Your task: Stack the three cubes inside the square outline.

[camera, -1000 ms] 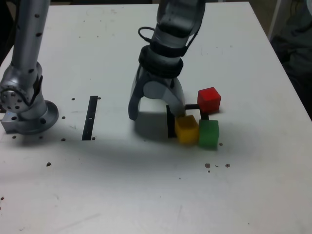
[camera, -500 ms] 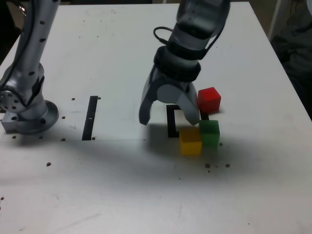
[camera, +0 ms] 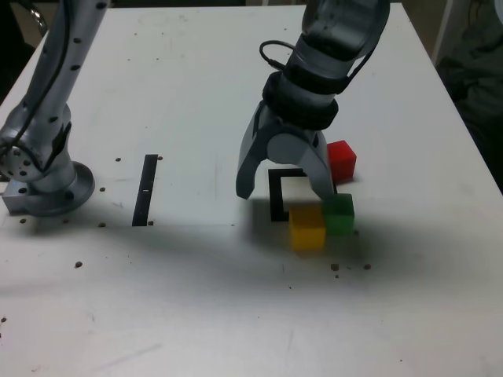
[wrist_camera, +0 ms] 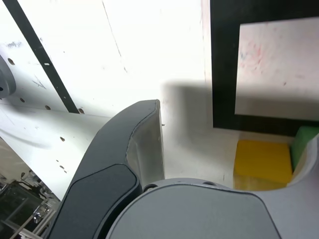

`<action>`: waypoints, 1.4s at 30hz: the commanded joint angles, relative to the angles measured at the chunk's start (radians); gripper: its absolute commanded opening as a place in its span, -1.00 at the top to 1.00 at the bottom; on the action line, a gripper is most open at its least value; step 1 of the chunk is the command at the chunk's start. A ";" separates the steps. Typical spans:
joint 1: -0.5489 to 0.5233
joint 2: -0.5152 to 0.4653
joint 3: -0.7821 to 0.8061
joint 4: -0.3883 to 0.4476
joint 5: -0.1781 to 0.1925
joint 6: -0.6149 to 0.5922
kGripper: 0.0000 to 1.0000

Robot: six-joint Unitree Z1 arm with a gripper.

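Overhead-lit and pale, the counter (camera: 189, 306) fills most of the exterior view, its far edge running across the top and its right edge slanting down toward the exterior view's right. Small dark holes dot the surface, several of them around the round arm base (camera: 49, 192) near the counter's left edge, and faint scratches mark the near part. A thin seam crosses the white top, and a soft shadow spreads under the arm. Between the base and the square outline (camera: 277, 196) lies a straight black strip (camera: 145, 190). The outline, thick and black around a white centre, sits toward the counter's right edge.

Above it hangs the hand (camera: 284, 188), its two fingers wide apart with nothing between them. The yellow cube (camera: 307, 229) rests on the counter just outside the outline, at its near side. Just beside it, on the exterior view's right, is the green cube (camera: 339, 214), by the outline's near right corner. The red cube (camera: 342, 160) sits by the far right corner, partly hidden by a finger.

Beyond the right edge the room is dim, with dark, crumpled-looking material (camera: 475, 94). The wrist view catches dark equipment (wrist_camera: 25, 209) with metal rods past another edge of the counter.
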 commanded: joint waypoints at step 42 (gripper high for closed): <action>0.158 0.204 -0.447 0.190 0.090 0.002 -0.98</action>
